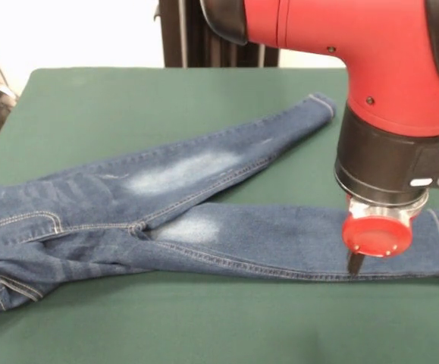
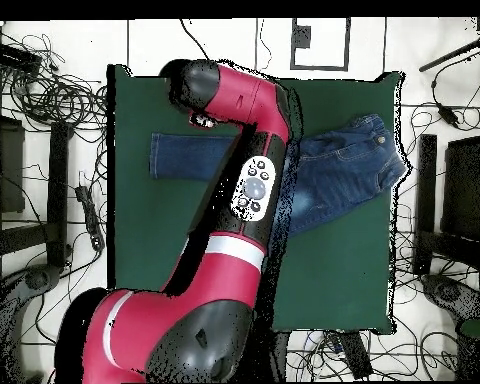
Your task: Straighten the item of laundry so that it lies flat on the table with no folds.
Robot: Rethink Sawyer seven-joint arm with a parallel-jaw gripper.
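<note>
The jeans (image 1: 204,220) lie on the green tabletop (image 1: 166,91) with the waist at the left, one leg flat and one slanting away, and the claw (image 1: 355,263) touches the flat leg's cuff, but I cannot tell how wide it is.

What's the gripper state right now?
Gripper: down on the jeans leg near the hem; open or shut cannot be told.

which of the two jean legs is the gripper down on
The gripper is down on the blue denim jeans' nearer, flat leg in the front view, close to its cuff. The other leg angles away, untouched.
</note>
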